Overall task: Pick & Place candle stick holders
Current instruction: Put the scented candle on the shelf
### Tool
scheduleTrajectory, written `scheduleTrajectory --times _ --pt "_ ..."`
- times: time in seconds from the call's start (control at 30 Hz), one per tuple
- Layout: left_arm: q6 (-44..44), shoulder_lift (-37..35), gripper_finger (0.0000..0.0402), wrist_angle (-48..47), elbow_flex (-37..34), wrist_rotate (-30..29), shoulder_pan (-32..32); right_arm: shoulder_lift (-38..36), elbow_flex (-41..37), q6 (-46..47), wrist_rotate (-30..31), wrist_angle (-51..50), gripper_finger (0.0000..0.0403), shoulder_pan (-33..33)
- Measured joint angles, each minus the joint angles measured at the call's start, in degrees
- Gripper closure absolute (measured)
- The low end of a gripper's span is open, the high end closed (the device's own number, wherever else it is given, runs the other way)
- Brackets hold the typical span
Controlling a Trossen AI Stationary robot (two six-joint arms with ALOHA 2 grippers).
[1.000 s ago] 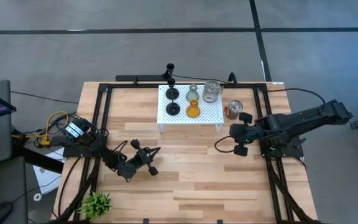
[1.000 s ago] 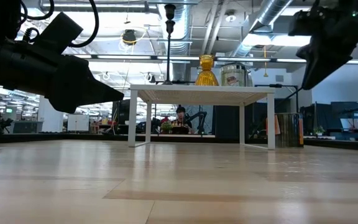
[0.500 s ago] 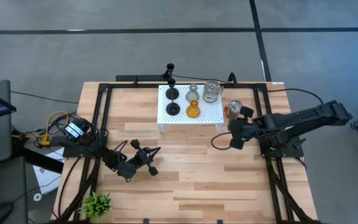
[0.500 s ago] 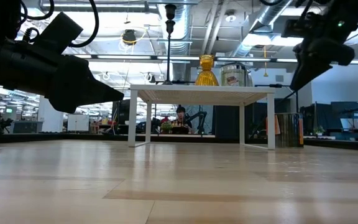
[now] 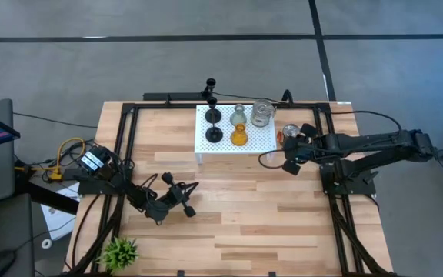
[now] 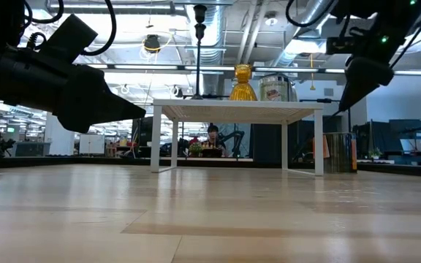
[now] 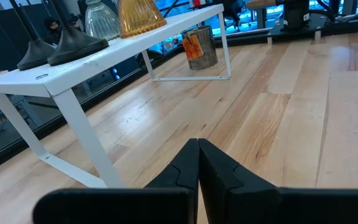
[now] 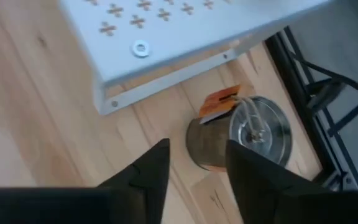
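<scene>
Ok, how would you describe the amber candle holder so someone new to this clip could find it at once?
Start at the white perforated stand near the far edge of the wooden table. On its front edge, near the middle, sits the amber-orange glass holder, squat and ribbed. The pale-green glass holder sits behind it and the two black stemmed holders are beside it; it is the only orange piece there.
</scene>
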Motion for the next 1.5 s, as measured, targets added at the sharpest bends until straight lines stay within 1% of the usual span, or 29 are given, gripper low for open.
scheduleTrajectory --times 0.17,0.27,0.37,0.67,0.8,0.9,1.03,1.27,1.5 --pt "0.0 0.0 0.0396 0.0 0.0 0.0 0.0 0.0 0.0 0.2 0.2 0.0 0.0214 -2.3" --pt "0.0 0.0 0.0396 0.0 0.0 0.0 0.0 0.0 -1.1 0.2 0.3 0.9 0.0204 -3.1" --pt "0.0 0.0 0.0396 0.0 0.0 0.0 0.0 1.6 -1.1 -0.2 -0.3 1.1 0.0209 -3.6" --pt "0.0 0.0 0.0396 0.0 0.0 0.0 0.0 9.6 -1.0 -0.2 -1.1 1.0 0.0254 -3.7" --pt "0.0 0.0 0.0396 0.0 0.0 0.0 0.0 13.3 -1.0 -0.3 1.6 1.3 0.0263 -3.7" --pt "0.0 0.0 0.0396 0.0 0.0 0.0 0.0 15.4 -1.0 -0.3 3.6 1.4 0.0262 -3.7" --pt "0.0 0.0 0.0396 0.0 0.0 0.0 0.0 16.9 -1.0 -0.3 4.4 1.5 0.0253 -3.7" --pt "0.0 0.0 0.0396 0.0 0.0 0.0 0.0 16.0 -1.0 -0.5 8.8 1.7 0.0233 -3.8" --pt "0.0 0.0 0.0396 0.0 0.0 0.0 0.0 16.0 -1.0 -1.4 9.1 1.9 0.0218 -6.4"
